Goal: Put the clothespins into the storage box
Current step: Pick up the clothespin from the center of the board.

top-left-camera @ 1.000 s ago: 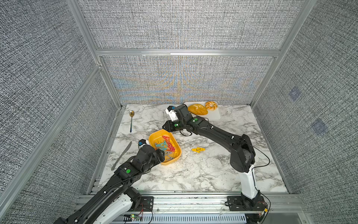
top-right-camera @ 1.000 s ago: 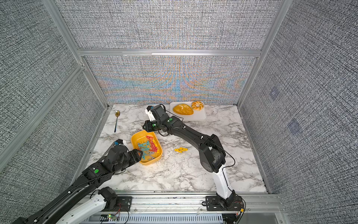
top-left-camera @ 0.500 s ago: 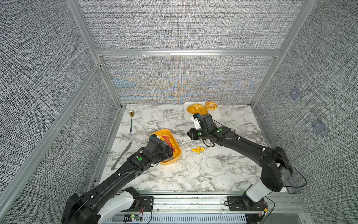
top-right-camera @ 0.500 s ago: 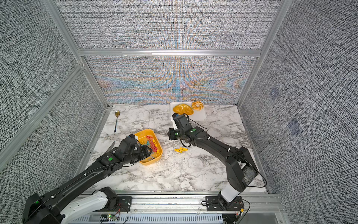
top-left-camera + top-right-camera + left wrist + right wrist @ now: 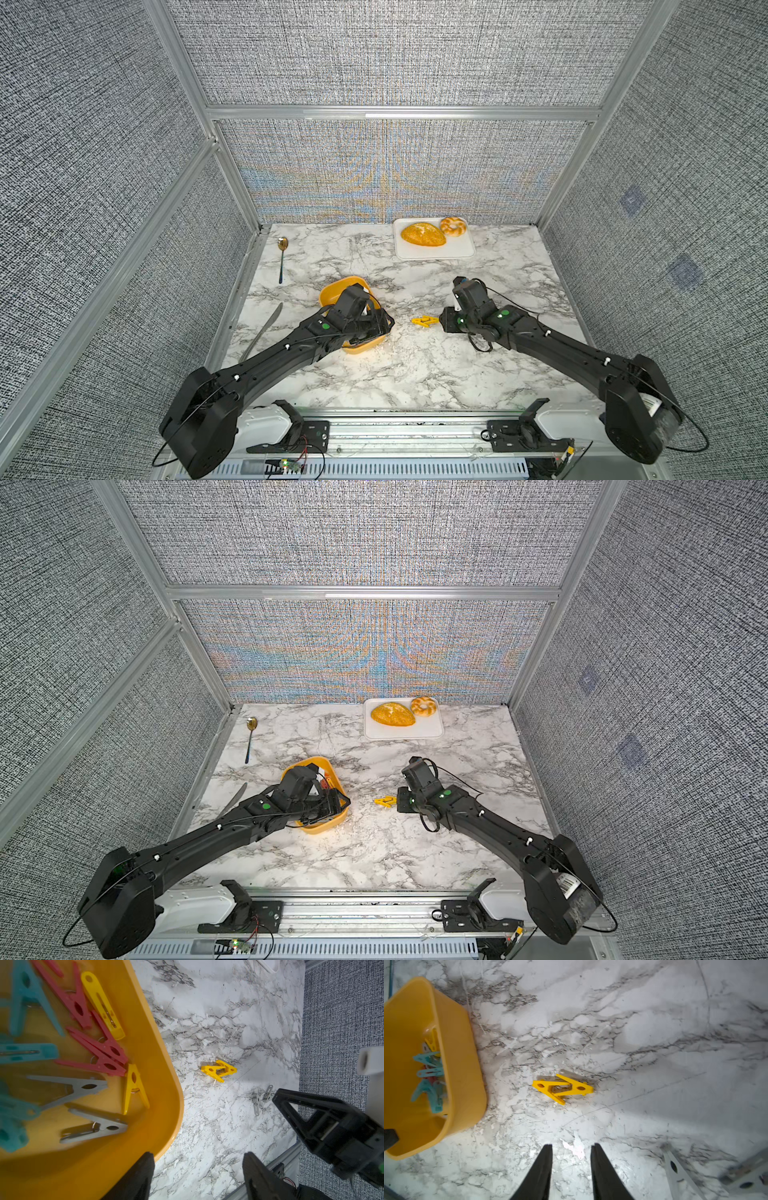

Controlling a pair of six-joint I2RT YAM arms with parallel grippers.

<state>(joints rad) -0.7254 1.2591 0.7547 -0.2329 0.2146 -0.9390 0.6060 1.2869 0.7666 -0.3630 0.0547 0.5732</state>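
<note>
Clothespins (image 5: 93, 1059) are mostly in the storage box (image 5: 162, 1076) already: red, teal, grey and yellow ones piled on its floor, off to one side of the left claw (image 5: 198, 1155). That claw hangs right at a rounded corner of the box, jaws spread wide with nothing between them. One finger (image 5: 143, 1174) overlaps the rim, but honestly I can't tell if it's actually touching. Out ahead of it on the marble table (image 5: 207, 1126) lie two yellow pins (image 5: 218, 1070), tangled into each other and apart from the box wall. The right claw (image 5: 572, 1145) points at those same yellow pins from the opposite side. Its jaws are parted a bit and empty, and the pins sit ahead of its tips, not touching them. In both top views the yellow pins (image 5: 424, 321) (image 5: 384, 801) land between the two claws, closer to the right one. Two grey pins (image 5: 675, 1167) lie flat on the marble off to the side of the right claw, just beside one finger. They're pretty blurry in its wrist view, and its arm hides them from above.
</note>
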